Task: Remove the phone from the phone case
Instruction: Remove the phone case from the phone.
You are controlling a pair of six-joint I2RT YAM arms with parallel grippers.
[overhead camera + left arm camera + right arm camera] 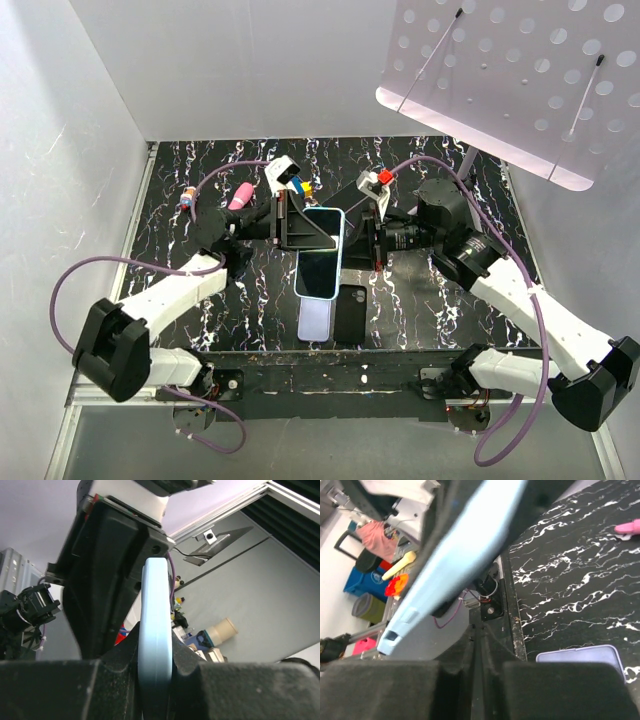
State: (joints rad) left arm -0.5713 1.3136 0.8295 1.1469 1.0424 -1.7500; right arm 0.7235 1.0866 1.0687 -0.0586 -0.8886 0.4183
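Note:
A light blue phone case [322,252] with the dark-screened phone in it is held tilted above the middle of the table. My left gripper [300,232] is shut on its left edge; in the left wrist view the case's pale blue edge [156,630] stands clamped between the left gripper's [156,662] black fingers. My right gripper [372,243] is just beside the case's right edge. In the right wrist view its jaws [477,645] are pressed together with nothing seen between them, and the case [460,550] slants above and beyond the tips.
A lavender phone or case [314,318] and a black phone [350,312] lie flat under the held case; the lavender one also shows in the right wrist view [577,655]. A pink object [240,196] and a small bottle [187,198] lie back left. A perforated white panel [520,70] overhangs the back right.

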